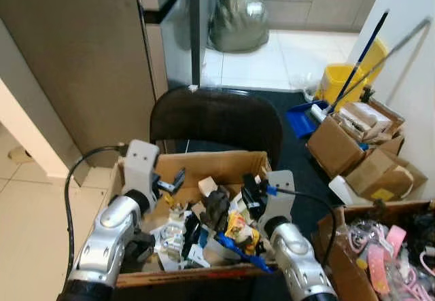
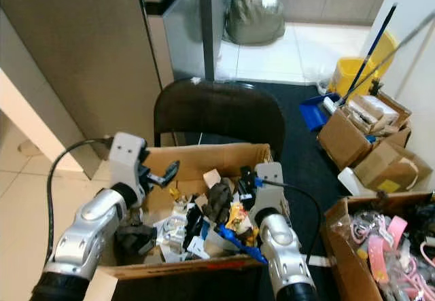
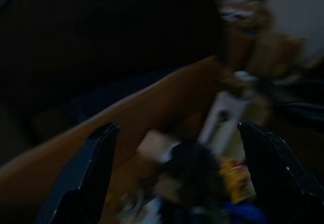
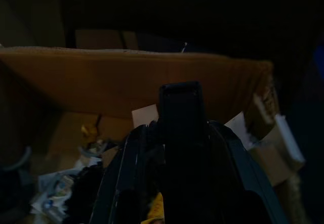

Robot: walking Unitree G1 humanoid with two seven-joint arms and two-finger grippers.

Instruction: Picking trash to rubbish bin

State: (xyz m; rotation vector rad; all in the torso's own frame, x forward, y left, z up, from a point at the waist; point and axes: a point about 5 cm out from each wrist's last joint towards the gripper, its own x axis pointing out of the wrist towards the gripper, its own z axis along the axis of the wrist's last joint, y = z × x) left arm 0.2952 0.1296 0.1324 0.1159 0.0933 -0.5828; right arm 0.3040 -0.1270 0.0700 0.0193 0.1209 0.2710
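**Pick one piece, then carry it to the bin**

Your left end effector (image 1: 173, 181) hangs over the far-left part of the cardboard box (image 1: 204, 162) with its fingers spread wide and nothing between them. Your right end effector (image 1: 250, 191) sits at about 3 o'clock of the pile; its wrist view shows a dark object between the fingers, but you cannot tell from it whether they grip it. The trash (image 1: 217, 223) fills the box's middle: a dark crumpled lump (image 1: 216, 206), a yellow wrapper (image 1: 239, 227), white scraps. A black chair stands just behind the box, at 12 o'clock.

Lower the left end effector straight onto one loose piece near the pile's top (the dark lump looks easiest), avoiding the box wall. Close fully, lift clear of the rim, then move over the bin before releasing.
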